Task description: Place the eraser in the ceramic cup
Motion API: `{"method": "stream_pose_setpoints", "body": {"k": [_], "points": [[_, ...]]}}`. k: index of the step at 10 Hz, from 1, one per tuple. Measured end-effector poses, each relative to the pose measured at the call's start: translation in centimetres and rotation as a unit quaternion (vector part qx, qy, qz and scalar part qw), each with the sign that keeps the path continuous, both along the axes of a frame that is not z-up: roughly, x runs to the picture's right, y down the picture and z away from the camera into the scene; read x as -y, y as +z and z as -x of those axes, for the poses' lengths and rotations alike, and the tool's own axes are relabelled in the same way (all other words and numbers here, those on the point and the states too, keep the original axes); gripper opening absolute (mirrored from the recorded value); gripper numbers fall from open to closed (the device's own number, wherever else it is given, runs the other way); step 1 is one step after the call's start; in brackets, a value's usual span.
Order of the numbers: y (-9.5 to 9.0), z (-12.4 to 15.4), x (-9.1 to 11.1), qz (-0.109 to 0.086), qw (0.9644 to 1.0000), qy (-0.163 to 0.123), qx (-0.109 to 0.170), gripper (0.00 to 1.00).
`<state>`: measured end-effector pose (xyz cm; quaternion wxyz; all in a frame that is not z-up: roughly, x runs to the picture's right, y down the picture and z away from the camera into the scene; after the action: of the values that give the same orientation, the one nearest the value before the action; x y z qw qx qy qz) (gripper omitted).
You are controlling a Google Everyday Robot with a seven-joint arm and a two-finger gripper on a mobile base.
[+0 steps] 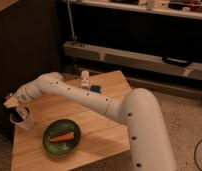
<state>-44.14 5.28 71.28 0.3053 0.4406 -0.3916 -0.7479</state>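
Note:
My gripper [13, 103] is at the table's far left edge, with its fingers reaching down into the ceramic cup [24, 121]. It is slightly open, and I cannot see the eraser at its tip. The cup is whitish and tapered and stands upright on the wooden table [104, 125] right below the gripper. The inside of the cup looks dark, and I cannot see the eraser in it.
A green plate [50, 146] with a carrot [61, 136] on it lies right of the cup near the front edge. A white bottle [84, 79] and a small blue block [95, 89] stand at the back. My arm spans the table's middle.

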Motion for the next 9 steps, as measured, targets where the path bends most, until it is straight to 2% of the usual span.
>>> {"method": "stream_pose_setpoints", "body": {"k": [1, 2, 6, 9], "points": [[0.06, -0.04, -0.06, -0.001, 1.0, 0.002, 0.0, 0.31], [0.17, -0.16, -0.19, -0.002, 1.0, 0.005, 0.0, 0.43], [-0.17, -0.3, -0.38, 0.002, 0.9999, -0.003, 0.01, 0.78], [-0.75, -1.04, -0.08, 0.02, 0.9993, -0.027, 0.018, 0.8]]}}
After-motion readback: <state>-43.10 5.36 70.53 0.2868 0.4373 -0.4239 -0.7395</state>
